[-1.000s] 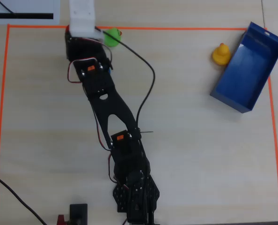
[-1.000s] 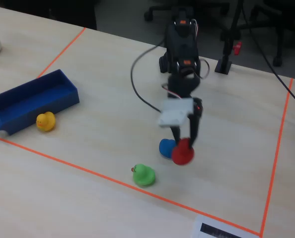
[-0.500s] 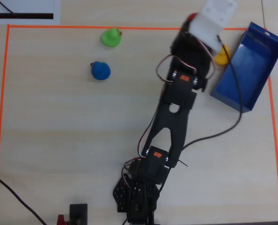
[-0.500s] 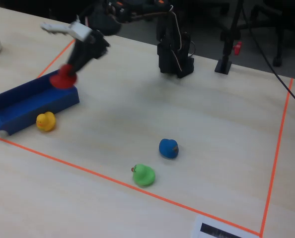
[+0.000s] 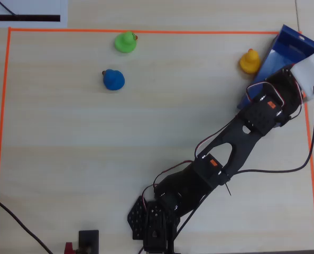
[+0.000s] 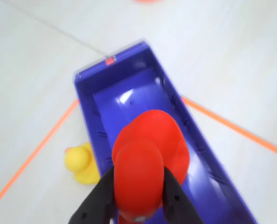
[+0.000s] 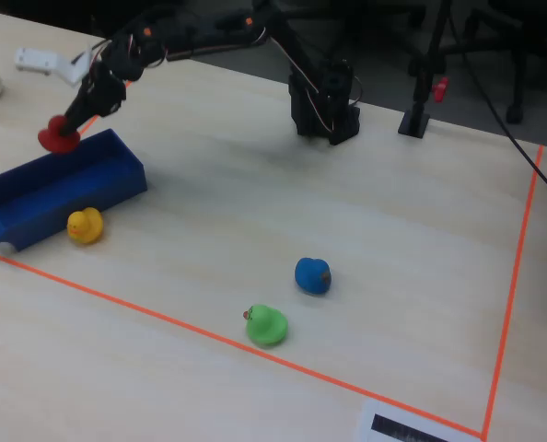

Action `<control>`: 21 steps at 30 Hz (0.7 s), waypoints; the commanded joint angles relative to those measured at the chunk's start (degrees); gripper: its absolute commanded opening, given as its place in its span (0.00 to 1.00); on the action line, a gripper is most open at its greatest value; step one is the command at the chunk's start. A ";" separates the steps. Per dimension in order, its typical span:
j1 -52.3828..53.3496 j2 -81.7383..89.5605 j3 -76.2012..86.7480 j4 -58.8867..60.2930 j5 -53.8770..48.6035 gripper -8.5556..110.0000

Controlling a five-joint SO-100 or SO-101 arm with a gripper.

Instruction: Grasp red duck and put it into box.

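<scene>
hand (image 6: pixel 139 198): clamped on red duck (image 6: pixel 148 161) | duck: above box (image 6: pixel 129 95) | labels: none readable

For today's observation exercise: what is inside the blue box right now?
Nothing rests in the box: its visible floor is bare in the wrist view. The red duck, clamped in the gripper, hangs above it and hides part of the floor. The yellow duck sits outside.

Black arm (image 5: pixel 236 143), orange-labelled servos, red-white cables, white wrist camera (image 5: pixel 311 71).
</scene>
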 commanded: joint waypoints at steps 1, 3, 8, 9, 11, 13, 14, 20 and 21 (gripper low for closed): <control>-0.97 -3.78 -5.45 -2.99 -0.79 0.07; -1.41 -7.38 -7.91 -3.34 -1.49 0.07; -1.76 -15.91 -13.27 -6.33 -4.13 0.07; -1.76 -17.49 -14.41 -6.94 -4.75 0.07; -1.58 -20.65 -16.70 -8.17 -5.80 0.07; -1.41 -22.94 -17.84 -10.02 -6.33 0.07; -1.32 -23.64 -18.19 -10.72 -6.33 0.07; -0.79 -23.82 -18.46 -9.05 -6.59 0.28; -0.70 -23.64 -18.46 -8.44 -7.03 0.29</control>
